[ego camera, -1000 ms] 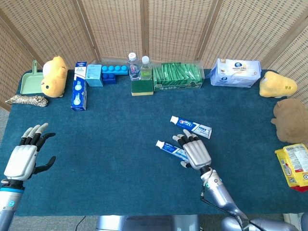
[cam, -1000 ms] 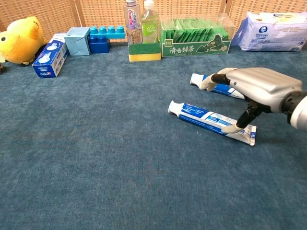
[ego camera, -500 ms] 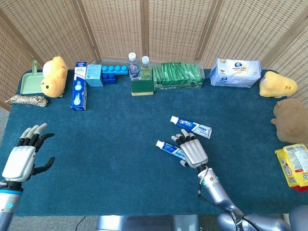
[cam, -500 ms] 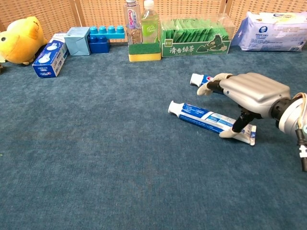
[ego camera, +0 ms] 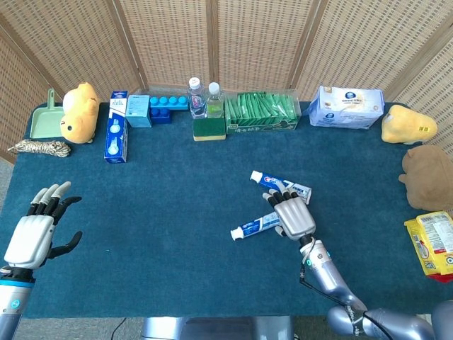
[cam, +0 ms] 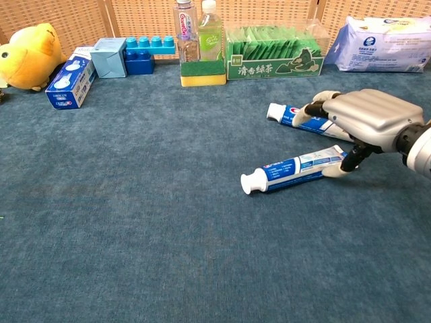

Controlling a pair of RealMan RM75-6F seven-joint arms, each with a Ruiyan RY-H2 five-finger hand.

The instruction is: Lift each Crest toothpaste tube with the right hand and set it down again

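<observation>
2nd tube [ego camera: 282,185] just behind right hand [ego camera: 293,215], maybe touching.

The right hand [cam: 363,121] has a smooth silver-grey metal shell over its back, black segments along the fingers and pale cream pads at the fingertips [cam: 299,118]; behind it a silver cylindrical wrist [ego camera: 322,267] carries a small teal-lit ring and a thin dark cable that runs alongside the forearm. The left hand [ego camera: 35,232] is built the same way, with a white-silver back plate, black fingers tipped in pale cream, and a black thumb. Its silver wrist shows a blue band with a small round marking.
</observation>
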